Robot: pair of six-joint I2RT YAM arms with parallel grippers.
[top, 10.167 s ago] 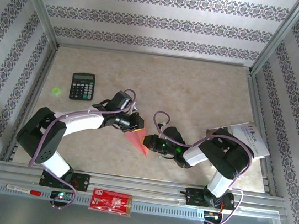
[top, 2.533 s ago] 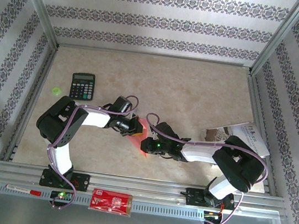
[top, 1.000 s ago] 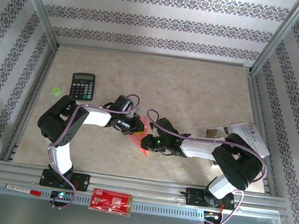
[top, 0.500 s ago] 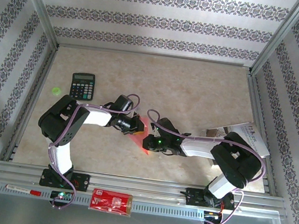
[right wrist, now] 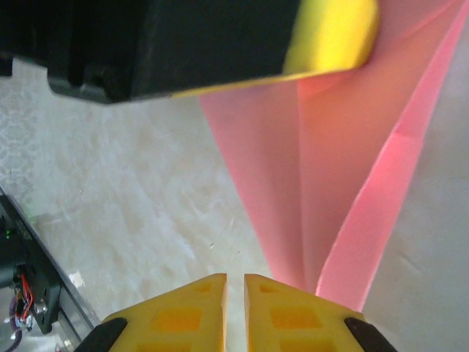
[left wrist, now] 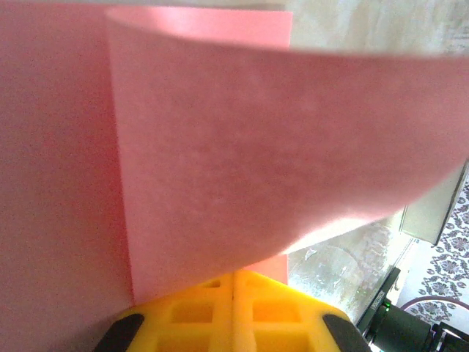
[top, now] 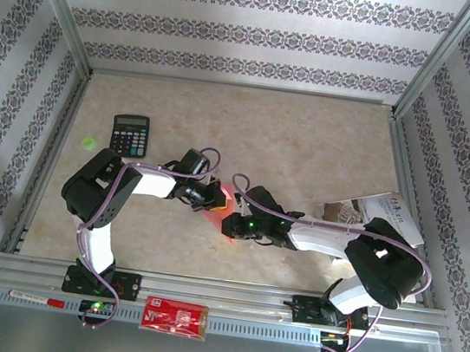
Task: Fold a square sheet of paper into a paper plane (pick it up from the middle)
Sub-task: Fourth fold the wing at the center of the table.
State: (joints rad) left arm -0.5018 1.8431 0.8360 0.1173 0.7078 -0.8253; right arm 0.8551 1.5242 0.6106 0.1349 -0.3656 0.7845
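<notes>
Holding the creased paper (left wrist: pixel 256 161) by its far end, left arm.
Nearest, a red packet (top: pixel 174 316) lies on the near side of both end effectors, print unreadable. The right end effector (right wrist: pixel 234 282) is almost pressed together, with nothing seen in the slit. The paper's narrow tip sits just to its right, long axis running ahead to the left end effector (left wrist: pixel 233 282), which is pressed together on the wide end. The right arm looks nearer the tip for the next crease. Farther off, a calculator (top: pixel 129 135) lies left of the left end effector, and a leaflet (top: pixel 387 217) lies right of the right one, text illegible.
</notes>
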